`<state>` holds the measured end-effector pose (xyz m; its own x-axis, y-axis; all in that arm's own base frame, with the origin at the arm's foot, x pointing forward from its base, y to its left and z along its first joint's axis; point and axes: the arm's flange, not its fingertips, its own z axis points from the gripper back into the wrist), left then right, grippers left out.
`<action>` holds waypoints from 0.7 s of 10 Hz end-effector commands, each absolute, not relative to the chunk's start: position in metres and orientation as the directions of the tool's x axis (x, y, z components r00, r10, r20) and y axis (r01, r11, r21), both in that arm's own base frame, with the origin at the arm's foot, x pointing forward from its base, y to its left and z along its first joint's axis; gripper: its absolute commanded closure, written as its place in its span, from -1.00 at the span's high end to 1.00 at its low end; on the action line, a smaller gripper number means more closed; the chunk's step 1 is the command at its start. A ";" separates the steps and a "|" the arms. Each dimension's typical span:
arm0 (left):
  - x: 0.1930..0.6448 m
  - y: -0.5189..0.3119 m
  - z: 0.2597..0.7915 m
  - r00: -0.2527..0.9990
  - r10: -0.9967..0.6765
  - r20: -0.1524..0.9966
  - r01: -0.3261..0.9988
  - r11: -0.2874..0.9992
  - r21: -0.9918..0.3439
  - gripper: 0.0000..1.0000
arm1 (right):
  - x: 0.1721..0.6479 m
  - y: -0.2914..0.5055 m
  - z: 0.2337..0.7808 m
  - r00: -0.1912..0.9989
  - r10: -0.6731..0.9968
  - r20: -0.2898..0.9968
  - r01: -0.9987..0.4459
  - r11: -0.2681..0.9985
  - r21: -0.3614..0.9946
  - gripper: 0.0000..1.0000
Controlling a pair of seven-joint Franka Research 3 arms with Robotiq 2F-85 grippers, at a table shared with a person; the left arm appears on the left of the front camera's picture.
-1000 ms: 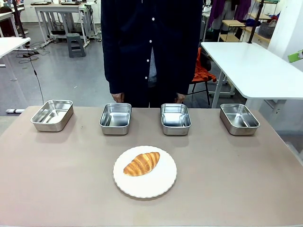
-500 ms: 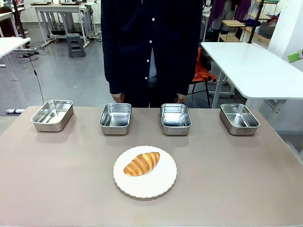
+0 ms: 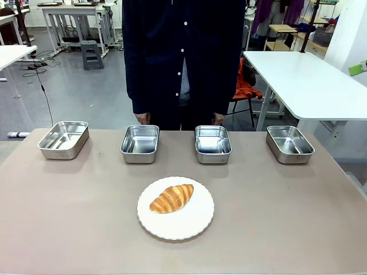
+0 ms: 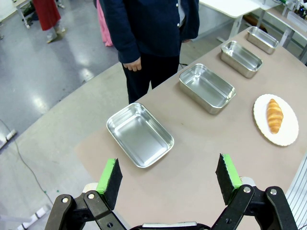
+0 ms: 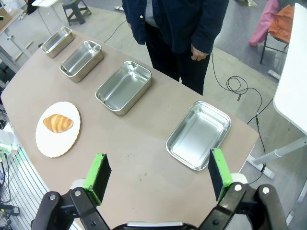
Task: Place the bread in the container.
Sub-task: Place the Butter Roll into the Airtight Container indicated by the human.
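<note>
Four look-alike steel containers stand in a row along the far side of the table (image 3: 298, 223): the far-left container (image 3: 60, 152), the left-middle container (image 3: 139, 157), the right-middle container (image 3: 213, 157) and the far-right container (image 3: 292, 158). All are empty, and you cannot tell from here which one is meant.

The bread (image 3: 171, 198) lies on the white plate (image 3: 192, 224) at the near middle, apart from every container, slanting from near-left to far-right.

Expect it to be light and soft under a flaky crust, so a hard squeeze would likely crush it, and the glossy surface may be a little slick. Your best hold is probably across the thick middle, with the pads on its two long sides, closing gently. The tapered tips would likely slip or break. The plate looks light and may slide if you push down.

The left gripper (image 4: 168, 165) hangs high over the left end of the table, jaws wide apart and empty. The right gripper (image 5: 158, 165) hangs the same way over the right end.

Against the front views of half a second and a second ago, nothing has shifted. The bread, plate and containers lie as they did, and the person (image 3: 183, 63) stands at the far edge as before.
</note>
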<state>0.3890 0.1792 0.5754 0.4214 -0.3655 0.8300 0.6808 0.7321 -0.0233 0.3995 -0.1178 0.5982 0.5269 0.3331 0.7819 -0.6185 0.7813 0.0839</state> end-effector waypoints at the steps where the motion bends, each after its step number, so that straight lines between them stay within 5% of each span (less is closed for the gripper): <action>1: 0.389 0.179 0.576 0.421 -0.366 0.830 0.681 0.732 -0.023 1.00 | 0.400 -0.117 0.598 0.520 0.326 0.789 -0.623 0.777 0.089 1.00; 7: 0.389 0.179 0.576 0.421 -0.366 0.830 0.681 0.732 -0.023 1.00 | 0.400 -0.117 0.598 0.520 0.326 0.789 -0.623 0.777 0.089 1.00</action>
<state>0.3890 0.1792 0.5754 0.4214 -0.3655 0.8300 0.6808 0.7321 -0.0233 0.3995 -0.1178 0.5982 0.5269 0.3331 0.7819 -0.6185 0.7813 0.0839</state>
